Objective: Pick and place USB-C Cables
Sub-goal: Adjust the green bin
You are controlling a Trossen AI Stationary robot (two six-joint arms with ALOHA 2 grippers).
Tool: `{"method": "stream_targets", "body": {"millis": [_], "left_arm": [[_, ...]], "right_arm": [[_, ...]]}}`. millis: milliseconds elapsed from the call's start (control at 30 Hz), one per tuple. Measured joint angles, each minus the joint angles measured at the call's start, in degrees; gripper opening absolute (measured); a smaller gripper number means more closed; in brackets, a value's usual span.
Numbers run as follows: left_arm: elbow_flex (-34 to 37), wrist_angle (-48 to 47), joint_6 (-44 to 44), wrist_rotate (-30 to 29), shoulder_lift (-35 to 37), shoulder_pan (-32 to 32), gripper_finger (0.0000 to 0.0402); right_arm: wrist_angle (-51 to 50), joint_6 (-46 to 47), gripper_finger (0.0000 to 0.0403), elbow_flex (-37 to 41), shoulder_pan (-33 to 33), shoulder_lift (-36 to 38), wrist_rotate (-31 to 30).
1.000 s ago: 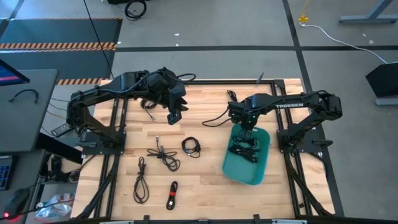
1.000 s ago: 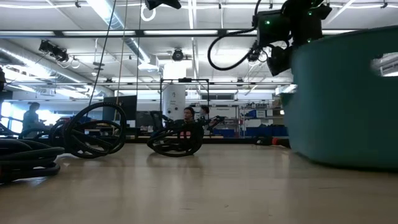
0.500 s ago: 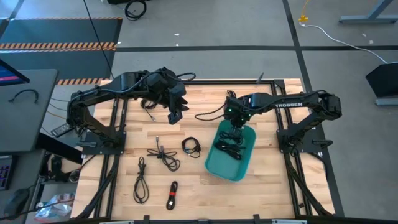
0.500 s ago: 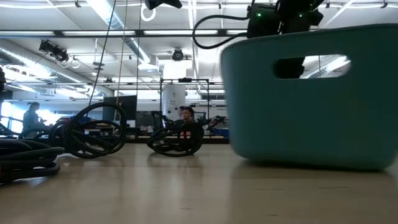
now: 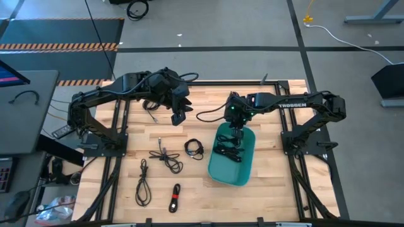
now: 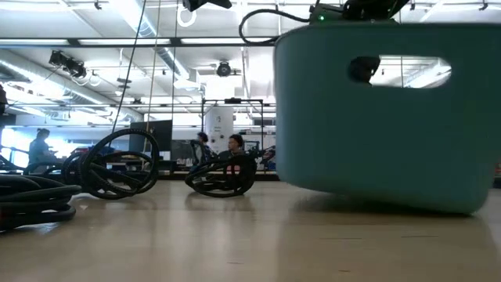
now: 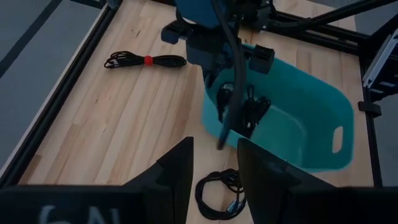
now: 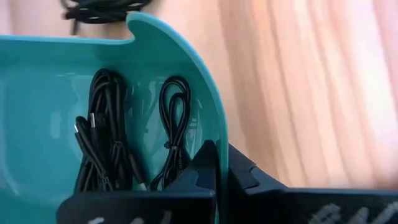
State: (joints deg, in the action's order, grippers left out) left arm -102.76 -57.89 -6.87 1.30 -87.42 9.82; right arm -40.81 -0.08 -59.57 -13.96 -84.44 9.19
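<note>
- We count several cables [image 8: 106,137] inside the tub [image 5: 245,173].
- We see six left on the table [image 5: 126,157].
- Right gripper [image 8: 222,163] pinches the tub's rim; left gripper [image 7: 214,171] hangs half-open, empty.

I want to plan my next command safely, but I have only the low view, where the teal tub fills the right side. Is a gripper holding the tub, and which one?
Observer: Yes. The right gripper is shut on the tub at its rim, one finger inside the wall and one outside.
Operator: Is anything inside the tub?
Observer: Several black cable bundles lie inside it, close to the wall that the gripper holds.
Operator: And the left gripper?
Observer: The left gripper is open and empty above the table. A coiled cable lies on the wood between it and the tub.
</note>
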Motion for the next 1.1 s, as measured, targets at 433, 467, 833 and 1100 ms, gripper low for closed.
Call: {"method": "stream_targets", "body": {"millis": [433, 467, 833, 1100], "left_arm": [[0.0, 1.3, 0.0, 0.0, 0.0, 0.0, 0.013], [0.0, 1.4, 0.0, 0.0, 0.0, 0.0, 0.013], [0.0, 1.3, 0.0, 0.0, 0.0, 0.0, 0.013], [0.0, 1.3, 0.0, 0.0, 0.0, 0.0, 0.013]], "right_arm": [[8.1, -1.7, 0.0001, -0.5, 2.4, -7.3, 6.5], [8.2, -1.7, 0.0001, -0.8, 2.7, -7.6, 6.7], [2.3, -2.9, 0.0028, -7.3, 3.7, -7.7, 5.5], [0.0, -2.9, 0.0062, -7.9, 4.7, -7.6, 6.1]]}}
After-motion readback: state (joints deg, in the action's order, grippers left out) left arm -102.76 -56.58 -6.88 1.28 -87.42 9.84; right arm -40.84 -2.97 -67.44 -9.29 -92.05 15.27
